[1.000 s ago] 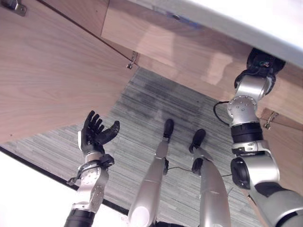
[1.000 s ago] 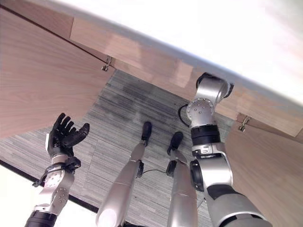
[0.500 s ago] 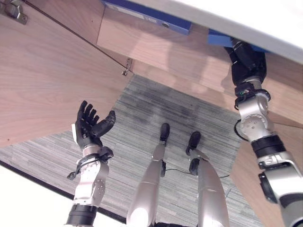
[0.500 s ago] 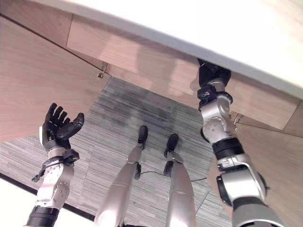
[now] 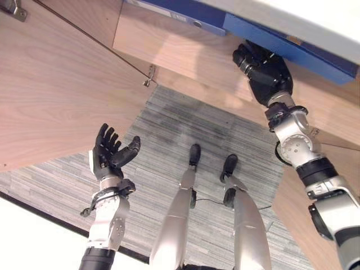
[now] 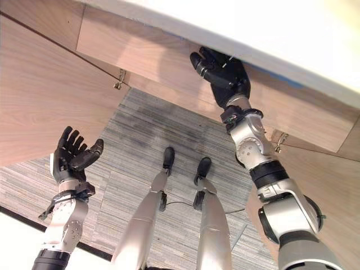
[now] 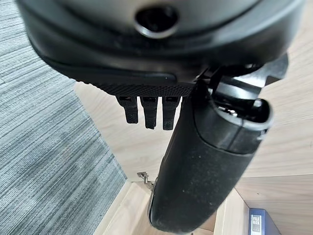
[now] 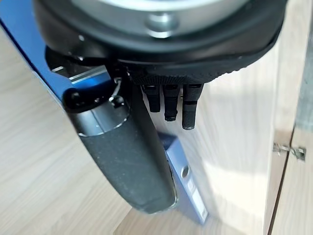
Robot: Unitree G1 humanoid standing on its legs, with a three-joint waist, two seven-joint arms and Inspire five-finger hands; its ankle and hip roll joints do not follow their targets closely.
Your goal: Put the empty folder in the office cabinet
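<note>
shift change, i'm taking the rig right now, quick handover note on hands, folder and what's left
Right hand: open, fingers straight, raised at the cabinet, holding nothing.
Left hand: open and idle, low beside the open cabinet door.
Blue folder: lying on the cabinet shelf, just past the right hand.
Done: folder appears to be in the cabinet.
Left: probably draw the right arm back; doors are open.

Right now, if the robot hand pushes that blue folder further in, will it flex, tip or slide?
The blue folder looks like a rigid board binder, so it probably stays stiff. It seems to lie on smooth wood, so it likely slides easily. Said to be empty, it is probably light and could skew if the right robot hand pushes off-centre.
</note>
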